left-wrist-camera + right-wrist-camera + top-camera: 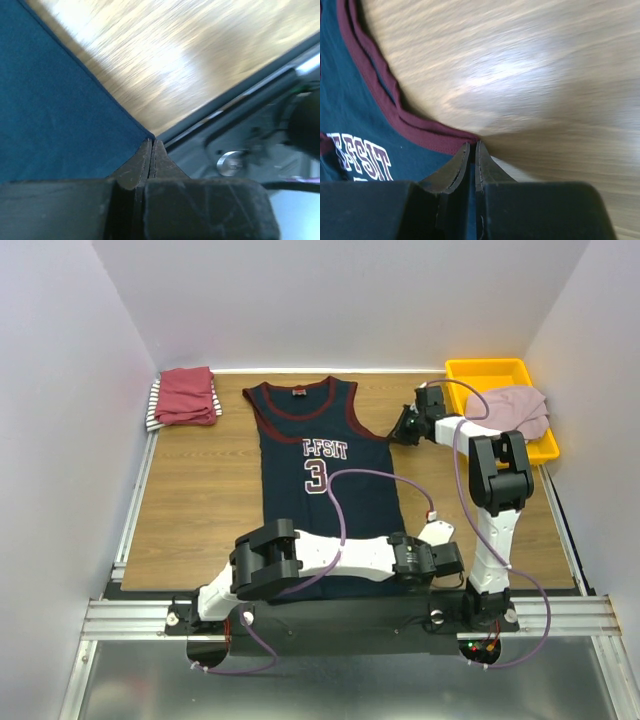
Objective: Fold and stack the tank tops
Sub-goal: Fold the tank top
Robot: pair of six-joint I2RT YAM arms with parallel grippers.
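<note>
Four tank tops lie across my table (200, 510). At the far left corner a folded dark-red top (186, 395) sits on the black-and-white striped top (154, 406), whose stripes show along its left and right edges. In the middle the navy jersey (320, 480) is spread flat and face up, neck toward the far wall, with its maroon trim and white 3 plain to see and its hem at the near edge under my left arm. That arm reaches across from its base on the left to the jersey's near right corner. There my left pincer (152, 143) is pressed together on the tip of the hem, with navy cloth running into the seam between the fingers (131, 172), bare wood beyond and the metal rail (235, 97) just to the right. Farther right and higher up, my right pincer (473, 146) is closed on the maroon edge at the bottom of the jersey's right armhole. A sliver of navy shows between its two fingers (492, 172), and the white lettering lies just to their left. At the far right corner stands the yellow tray (470, 371), with the dusty-pink top (517, 410) bunched in it and lying up against its right rim.
</note>
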